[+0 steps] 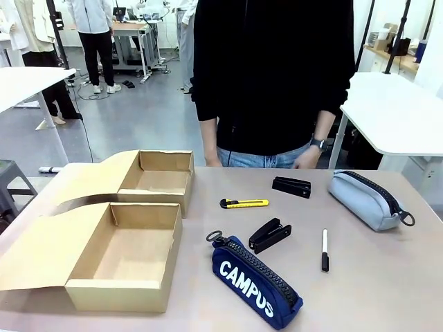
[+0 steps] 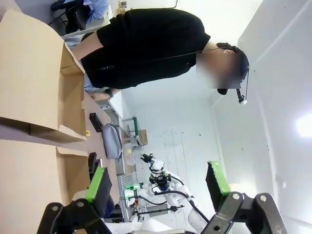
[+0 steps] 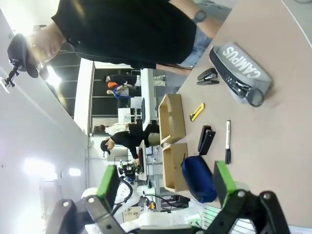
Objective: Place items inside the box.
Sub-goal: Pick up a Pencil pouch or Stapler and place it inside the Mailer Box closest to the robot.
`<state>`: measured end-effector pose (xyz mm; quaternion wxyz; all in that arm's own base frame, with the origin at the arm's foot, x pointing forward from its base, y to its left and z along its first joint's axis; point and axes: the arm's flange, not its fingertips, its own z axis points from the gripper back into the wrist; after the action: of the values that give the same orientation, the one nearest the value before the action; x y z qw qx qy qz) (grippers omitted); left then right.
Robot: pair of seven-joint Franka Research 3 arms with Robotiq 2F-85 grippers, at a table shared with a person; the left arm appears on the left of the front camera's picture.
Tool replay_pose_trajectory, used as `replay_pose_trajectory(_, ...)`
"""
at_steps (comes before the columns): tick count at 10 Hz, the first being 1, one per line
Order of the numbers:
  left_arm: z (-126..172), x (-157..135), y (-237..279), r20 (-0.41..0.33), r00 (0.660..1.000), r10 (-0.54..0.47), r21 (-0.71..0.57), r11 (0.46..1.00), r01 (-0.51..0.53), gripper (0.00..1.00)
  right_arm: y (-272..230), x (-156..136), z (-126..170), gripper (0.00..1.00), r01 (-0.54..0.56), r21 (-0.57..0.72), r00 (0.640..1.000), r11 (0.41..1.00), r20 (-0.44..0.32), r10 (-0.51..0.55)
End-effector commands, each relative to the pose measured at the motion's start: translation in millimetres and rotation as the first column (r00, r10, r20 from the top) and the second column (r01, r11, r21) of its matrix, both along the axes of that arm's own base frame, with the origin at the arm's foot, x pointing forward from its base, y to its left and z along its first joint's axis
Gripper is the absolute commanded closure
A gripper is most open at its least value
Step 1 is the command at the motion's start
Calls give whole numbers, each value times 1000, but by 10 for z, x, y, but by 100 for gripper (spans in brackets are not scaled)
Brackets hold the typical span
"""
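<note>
The box (image 1: 124, 257) is the nearer tan carton at the table's left, open and bare inside, its flap lid lying flat to its left. To its right lie the navy "CAMPUS" pencil case (image 1: 256, 280), a black stapler (image 1: 270, 235), a yellow-black utility knife (image 1: 243, 203), a second black stapler (image 1: 291, 187) and a black-and-white marker pen (image 1: 324, 250). My left gripper (image 2: 158, 185) is open in the air beside the box (image 2: 34, 180). My right gripper (image 3: 165, 185) is open too, nothing between its green pads, with the navy case (image 3: 199, 178) and marker (image 3: 227, 141) beyond it.
A similar-sized tan cardboard box (image 1: 156, 181) stands open behind the nearer one. A grey zip pencil case (image 1: 367, 199) lies at the far right. A person in black (image 1: 273, 76) stands at the table's far edge, hands hanging by the edge. White tables flank both sides.
</note>
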<state>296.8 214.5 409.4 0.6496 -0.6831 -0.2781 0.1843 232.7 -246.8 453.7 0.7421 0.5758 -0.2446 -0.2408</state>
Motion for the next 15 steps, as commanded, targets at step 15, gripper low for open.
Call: replay_pose_trajectory(15,-21,-6,-43,23,1000,-10,12,1000,10,0,-444,-654,-315,0,147,-40,989,988,4,-147)
